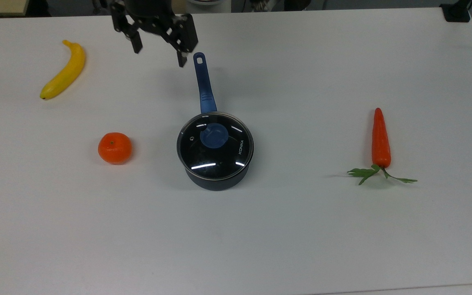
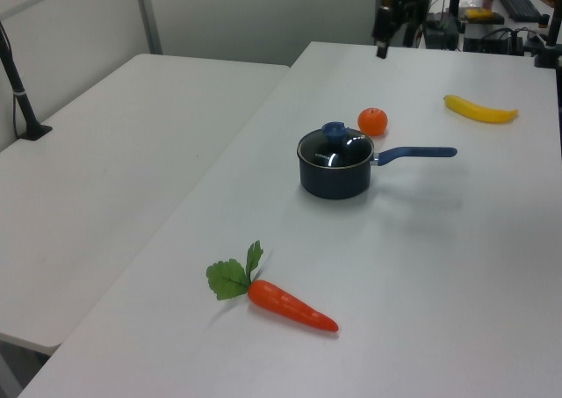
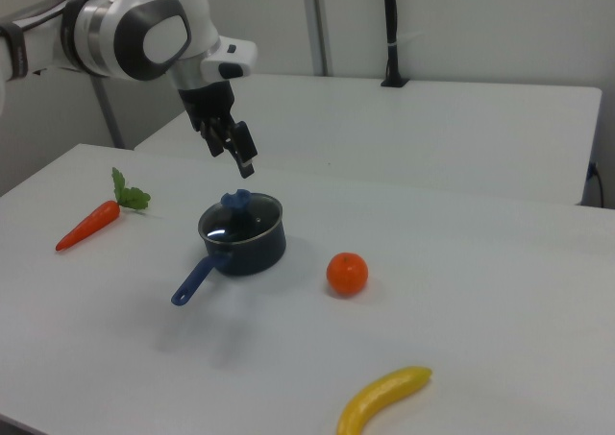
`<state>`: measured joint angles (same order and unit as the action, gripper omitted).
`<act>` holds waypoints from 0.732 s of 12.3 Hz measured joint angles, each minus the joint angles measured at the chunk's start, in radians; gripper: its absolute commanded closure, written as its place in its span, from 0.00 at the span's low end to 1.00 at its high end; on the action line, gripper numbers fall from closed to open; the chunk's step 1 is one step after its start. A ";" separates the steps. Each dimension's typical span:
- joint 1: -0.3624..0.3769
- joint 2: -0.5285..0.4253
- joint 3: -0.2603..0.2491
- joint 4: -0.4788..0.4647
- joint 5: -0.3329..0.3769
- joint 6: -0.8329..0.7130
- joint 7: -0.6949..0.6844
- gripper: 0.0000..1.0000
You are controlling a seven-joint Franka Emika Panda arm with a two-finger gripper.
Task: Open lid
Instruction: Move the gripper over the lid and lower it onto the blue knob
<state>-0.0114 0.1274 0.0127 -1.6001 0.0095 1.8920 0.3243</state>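
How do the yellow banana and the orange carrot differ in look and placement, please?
The yellow banana is curved and bare; the orange carrot is straight, with green leaves at one end. The banana lies at the top view's left, the carrot at the top view's right. Both rest on the white table.

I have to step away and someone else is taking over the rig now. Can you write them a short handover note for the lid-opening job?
Gripper: open, holding nothing, up in the air near the free end of the saucepan's handle in the top view.
Lid: sits closed on the saucepan mid-table, blue knob on top, not touched.
Nearby: orange and banana to the top view's left, carrot to the top view's right, all apart from the pan.
Done: nothing yet.
Left: bring the fingers over the knob, lower, close on it, lift the lid off.
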 measured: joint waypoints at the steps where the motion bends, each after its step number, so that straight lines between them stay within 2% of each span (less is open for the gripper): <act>1: 0.016 0.024 0.001 0.005 0.002 0.051 0.091 0.00; 3: 0.021 0.095 0.001 0.049 0.002 0.096 0.270 0.00; 6: 0.059 0.185 0.001 0.088 -0.003 0.106 0.354 0.00; 9: 0.106 0.241 0.001 0.093 -0.049 0.148 0.415 0.00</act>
<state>0.0950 0.3684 0.0140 -1.5067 -0.0392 2.0404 0.7390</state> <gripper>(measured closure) 0.000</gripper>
